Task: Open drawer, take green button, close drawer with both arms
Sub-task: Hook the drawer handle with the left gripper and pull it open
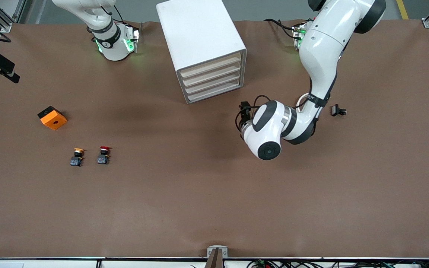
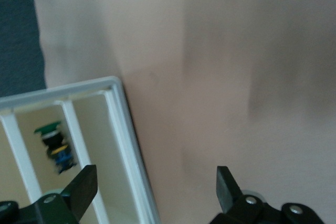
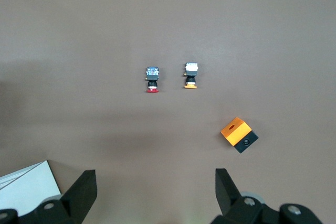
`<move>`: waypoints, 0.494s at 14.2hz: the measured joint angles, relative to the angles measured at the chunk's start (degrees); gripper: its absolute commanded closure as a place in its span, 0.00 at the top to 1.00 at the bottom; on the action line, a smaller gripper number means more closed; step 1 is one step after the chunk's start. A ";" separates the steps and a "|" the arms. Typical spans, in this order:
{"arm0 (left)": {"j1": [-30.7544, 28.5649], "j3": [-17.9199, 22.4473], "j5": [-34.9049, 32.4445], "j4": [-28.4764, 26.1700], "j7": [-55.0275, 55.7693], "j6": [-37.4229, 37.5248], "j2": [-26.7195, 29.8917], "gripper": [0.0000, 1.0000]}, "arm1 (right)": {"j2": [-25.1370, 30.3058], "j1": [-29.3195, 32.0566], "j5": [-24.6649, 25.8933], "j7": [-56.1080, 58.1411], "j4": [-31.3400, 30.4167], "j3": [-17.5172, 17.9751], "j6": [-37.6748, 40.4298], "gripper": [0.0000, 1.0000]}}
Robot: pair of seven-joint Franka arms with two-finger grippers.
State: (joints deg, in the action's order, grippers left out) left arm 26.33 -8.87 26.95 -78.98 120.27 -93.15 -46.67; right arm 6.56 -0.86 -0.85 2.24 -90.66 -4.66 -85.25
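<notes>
1. Cabinet (image 1: pixel 199 33): one, white, at 12 o'clock on the table (image 1: pixel 199 193).
2. Drawers (image 1: pixel 211 76): four, stacked, with cream fronts. From the front camera all four look flush.
3. Cabinet front: one, framed, with dividers, seen by the front and left wrist cameras.
4. Green button (image 2: pixel 52 129): one, lying in a compartment of the cabinet, cap on a dark body.
5. Other buttons: two, side by side at 8 o'clock. One is the yellow button (image 1: pixel 77 156), the other the red button (image 1: pixel 103 155), which sits toward the table's centre.
6. Orange block (image 1: pixel 52 118): one, with a black underside, at 9 o'clock, farther from the front camera than the two buttons.
7. Black part (image 1: pixel 337 110): one, small, at 2 o'clock, beside the left arm.
8. Arms: two.
   - The left arm (image 1: pixel 318 56) reaches in from its base and bends at the elbow, wrist turned toward the cabinet's front corner.
   - The left gripper (image 1: pixel 243 111) hangs just in front of the drawers, beside the cabinet's front corner, fingers (image 2: pixel 79 187) spread wide and holding nothing.
   - The right arm (image 1: pixel 106 35) is folded near its base.
   - The right gripper (image 3: pixel 153 187) is held high over its end of the table, fingers spread and empty.
</notes>
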 measured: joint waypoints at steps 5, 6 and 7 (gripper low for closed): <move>1.96 0.01 10.59 -0.16 6.10 0.04 -4.06 1.00 | -3.70 0.01 1.08 0.48 -0.01 0.22 -0.21 1.00; 2.42 -0.01 11.80 -0.23 7.28 0.09 -4.92 1.00 | -4.43 0.00 1.23 0.54 -0.01 0.36 -0.28 1.00; 3.15 -0.02 12.61 -0.26 8.56 0.11 -5.77 1.00 | -5.32 -0.01 1.33 0.57 -0.02 0.48 -0.27 1.00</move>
State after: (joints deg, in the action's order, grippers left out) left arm 29.48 -8.89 39.56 -79.24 128.83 -93.04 -52.44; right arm 1.23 -0.87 0.47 2.81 -90.68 -4.19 -85.52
